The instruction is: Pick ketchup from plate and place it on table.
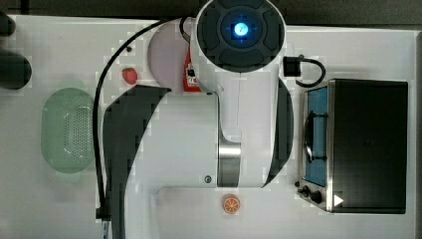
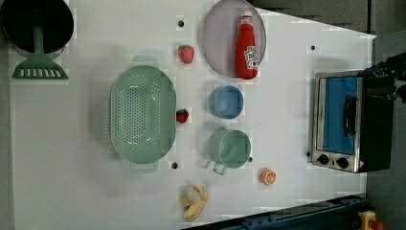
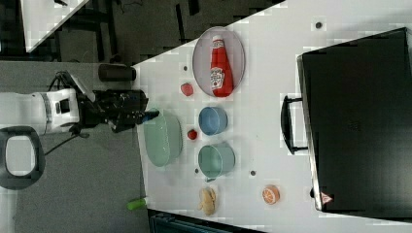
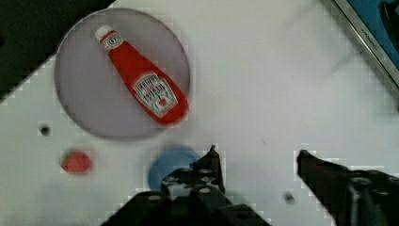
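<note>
Top view: the white robot arm covers only the right part of the large round pale lilac-grey plate, and the small red ketchup bottle with a white label shows partly at the plate's edge beneath it. Left view: the bottle lies flat on the plate, a red strawberry just beside the plate on the wide white surface. Wrist view: the gripper hangs above the surface near the plate, black fingers spread wide, nothing between them.
</note>
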Motion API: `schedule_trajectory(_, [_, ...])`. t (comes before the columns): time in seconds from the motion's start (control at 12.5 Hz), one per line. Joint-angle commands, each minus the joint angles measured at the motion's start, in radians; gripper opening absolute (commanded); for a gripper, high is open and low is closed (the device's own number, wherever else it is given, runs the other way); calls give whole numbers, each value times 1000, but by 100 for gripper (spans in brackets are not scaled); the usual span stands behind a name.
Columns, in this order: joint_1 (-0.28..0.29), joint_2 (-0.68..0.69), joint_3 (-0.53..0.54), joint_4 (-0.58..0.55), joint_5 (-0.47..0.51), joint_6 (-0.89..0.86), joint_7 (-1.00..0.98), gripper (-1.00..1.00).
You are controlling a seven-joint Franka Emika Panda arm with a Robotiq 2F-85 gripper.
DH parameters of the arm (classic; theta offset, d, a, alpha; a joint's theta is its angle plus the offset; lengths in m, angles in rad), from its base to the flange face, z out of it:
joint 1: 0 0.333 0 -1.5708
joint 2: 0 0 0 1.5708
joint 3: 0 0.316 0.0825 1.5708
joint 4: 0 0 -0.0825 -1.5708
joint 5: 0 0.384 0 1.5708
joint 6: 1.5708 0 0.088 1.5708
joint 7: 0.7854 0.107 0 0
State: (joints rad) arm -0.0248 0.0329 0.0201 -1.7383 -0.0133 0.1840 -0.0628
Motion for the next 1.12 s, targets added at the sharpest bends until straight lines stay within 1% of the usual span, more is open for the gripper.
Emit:
schedule_trajectory(0.08, [-100, -167, 44, -52, 38, -153, 81, 58])
schedule_trajectory(0.24, [-99, -140, 50, -52, 38, -147, 44, 99])
schedule_trajectory(0.48, [-92, -58, 66, -50, 39, -100, 8, 100])
schedule_trajectory(0.8, [-79, 82, 103, -49, 39, 26, -56, 100])
schedule_trajectory(1.12, [-70, 240, 131, -44, 37, 165, -253, 100])
